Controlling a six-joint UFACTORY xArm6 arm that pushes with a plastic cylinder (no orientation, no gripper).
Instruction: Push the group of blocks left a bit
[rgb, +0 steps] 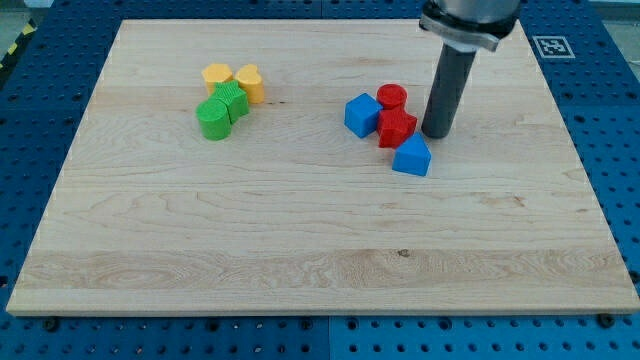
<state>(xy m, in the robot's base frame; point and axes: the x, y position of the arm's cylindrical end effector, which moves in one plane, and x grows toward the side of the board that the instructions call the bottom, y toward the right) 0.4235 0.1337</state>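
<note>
Camera view: my tip (435, 134) sits just right of red star (397, 128), no pincer on this rod. Red cylinder (392, 98), blue cube (362, 114), blue block (412, 157) cluster right of centre; yellow (234, 81) and green blocks (221, 111) upper left on board (300, 240).

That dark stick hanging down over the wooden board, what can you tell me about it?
That is my tip, the lower end of a straight, dark, smooth cylindrical rod held upright beneath a grey collar at the view's top. It rests on the pale wooden board, just to the view's right of the red star-shaped block and above the blue block. It does not touch the red block.
</note>
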